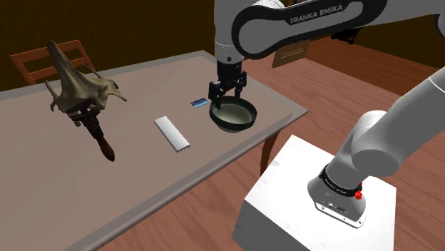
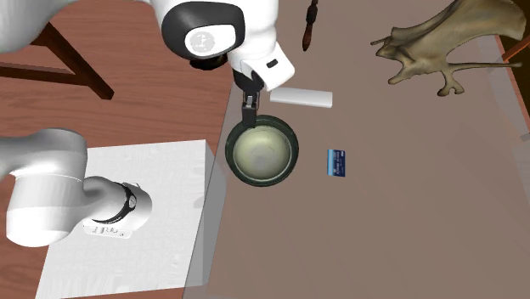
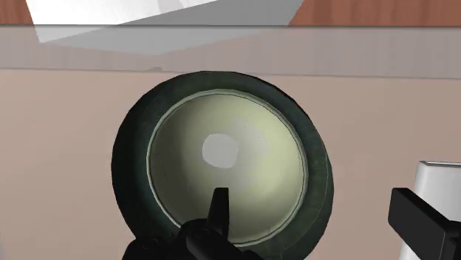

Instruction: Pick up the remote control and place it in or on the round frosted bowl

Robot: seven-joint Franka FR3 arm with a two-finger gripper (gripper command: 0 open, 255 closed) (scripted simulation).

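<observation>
The remote control is a flat pale grey bar lying on the table beside the bowl, also seen as remote and remote. The round bowl has a dark rim and a pale greenish inside with nothing in it; it shows again as bowl and bowl. My black gripper hangs just above the bowl's rim on the remote's side, open and holding nothing. In the wrist view the gripper has one finger over the bowl and the other beside the remote's end.
A small blue card lies near the bowl. A brown driftwood-like sculpture and a dark handled object occupy the table's far end. A wooden chair stands behind. The white stand sits close to the table's edge.
</observation>
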